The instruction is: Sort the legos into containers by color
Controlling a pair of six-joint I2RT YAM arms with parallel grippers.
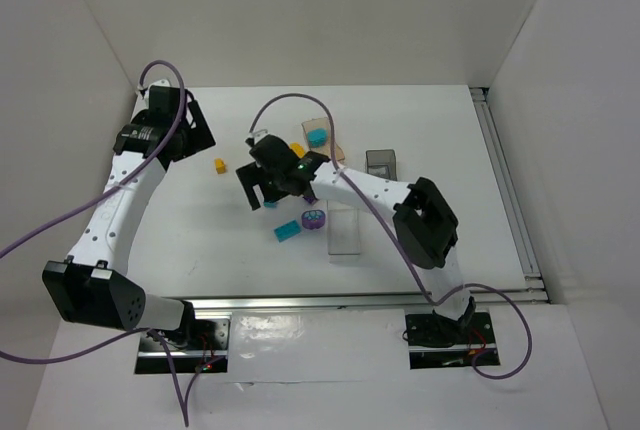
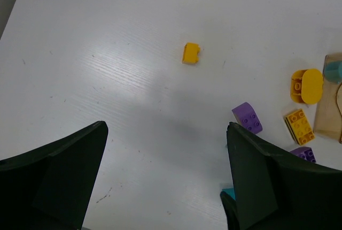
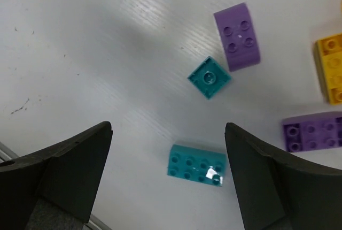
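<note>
Nearest the lens, the left base and right base sit by a metal rail along the near edge of the white table. White walls close the table in at the back and on both sides. A side rail runs down the table edge well right of the clear box. Up close, the tabletop shows fine parallel grain, a soft glare patch and a few small dark scuffs. Purple cables loop off both arms.

The clear box stands mid-table. The grey box is behind it to the right. The tan box is behind it to the left, with a teal piece inside. Just left of the clear box lie a purple brick and a long teal brick. A lone yellow brick lies well to its left.

The right gripper hangs left of the clear box, fingers spread wide and holding nothing. Below it are the long teal brick, a square teal brick and a rounded purple brick. The left gripper hangs far left of the clear box, fingers also spread and empty, the yellow brick ahead of it.
</note>
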